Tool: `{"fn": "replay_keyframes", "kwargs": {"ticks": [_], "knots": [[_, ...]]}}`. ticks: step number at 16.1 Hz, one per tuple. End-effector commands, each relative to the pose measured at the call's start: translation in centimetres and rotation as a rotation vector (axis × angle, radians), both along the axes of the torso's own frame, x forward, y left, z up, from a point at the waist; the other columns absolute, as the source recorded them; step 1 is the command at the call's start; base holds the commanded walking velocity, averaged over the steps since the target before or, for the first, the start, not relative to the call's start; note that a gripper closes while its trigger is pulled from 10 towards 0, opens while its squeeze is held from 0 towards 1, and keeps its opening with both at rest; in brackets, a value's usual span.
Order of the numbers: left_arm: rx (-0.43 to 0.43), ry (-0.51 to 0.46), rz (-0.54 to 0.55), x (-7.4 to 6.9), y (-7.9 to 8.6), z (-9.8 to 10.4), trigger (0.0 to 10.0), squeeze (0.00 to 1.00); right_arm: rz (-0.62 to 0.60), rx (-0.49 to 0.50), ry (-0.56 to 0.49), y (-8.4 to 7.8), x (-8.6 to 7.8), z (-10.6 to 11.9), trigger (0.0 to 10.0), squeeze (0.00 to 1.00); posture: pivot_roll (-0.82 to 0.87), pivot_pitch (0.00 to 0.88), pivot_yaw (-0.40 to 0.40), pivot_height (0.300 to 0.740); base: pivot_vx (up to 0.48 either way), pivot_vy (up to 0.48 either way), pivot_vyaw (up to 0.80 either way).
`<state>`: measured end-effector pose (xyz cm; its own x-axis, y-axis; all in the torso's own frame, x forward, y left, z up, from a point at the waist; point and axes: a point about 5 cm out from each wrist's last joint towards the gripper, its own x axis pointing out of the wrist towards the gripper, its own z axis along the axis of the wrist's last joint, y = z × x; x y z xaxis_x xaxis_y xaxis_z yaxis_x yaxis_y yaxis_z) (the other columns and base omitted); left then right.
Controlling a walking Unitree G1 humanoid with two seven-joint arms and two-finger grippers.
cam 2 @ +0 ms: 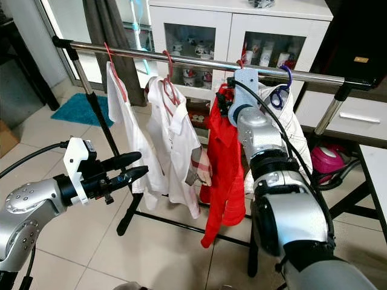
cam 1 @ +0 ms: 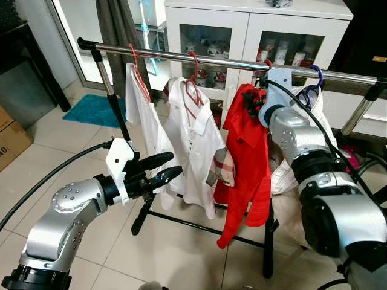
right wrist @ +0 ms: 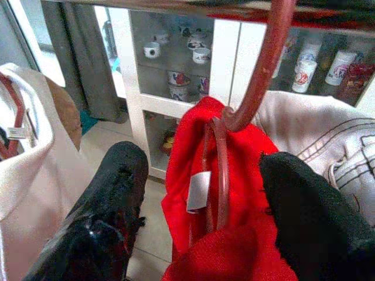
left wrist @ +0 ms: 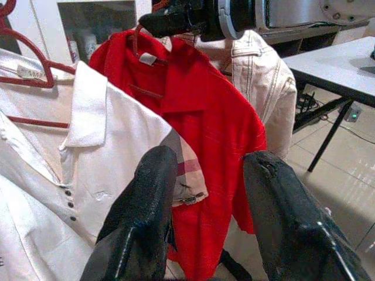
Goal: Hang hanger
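- Clothes rail (cam 1: 230, 62): chrome bar on black legs, carrying four garments side by side.
- Red shirt (cam 1: 248, 163) on red hanger (right wrist: 258, 70): hook raised at the rail, between the white collared shirt (cam 1: 196, 145) and the cream jacket (cam 1: 302, 121); whether the hook rests on the bar cannot be told.
- Right gripper (right wrist: 205, 205): fingers spread either side of the hanger neck and the shirt collar, not clamped.
- Left gripper (cam 1: 162, 169): held low before the white shirts, fingers apart, empty.
- White shirt (cam 1: 142, 115): leftmost garment, on a red hanger.
- Glass-fronted white cabinet (cam 1: 254, 30): behind the rail, shelves holding cups and mugs (right wrist: 196, 52).
- Teal mat (cam 1: 94, 109): on the tiled floor, beyond the rail's left end.
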<state>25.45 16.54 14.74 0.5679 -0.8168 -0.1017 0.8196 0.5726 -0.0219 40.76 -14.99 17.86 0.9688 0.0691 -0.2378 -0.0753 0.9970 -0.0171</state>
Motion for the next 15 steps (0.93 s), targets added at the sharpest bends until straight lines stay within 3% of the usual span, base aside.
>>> {"fn": "replay_keyframes", "kwargs": {"ticks": [1, 15], "knots": [[0.027, -0.012, -0.002, 0.29, 0.27, 0.16, 10.0, 0.0, -0.007, 0.006, -0.012, -0.13, 0.25, 0.52, 0.0, 0.0, 0.0, 0.0, 0.047, 0.74, 0.0, 0.0, 0.0], [0.012, -0.019, -0.028, 0.12, 0.06, 0.45, 10.0, 0.0, 0.027, 0.036, 0.024, 0.28, 0.59, 0.08, 0.0, 0.0, 0.0, 0.0, 0.038, 0.74, 0.0, 0.0, 0.0]]}}
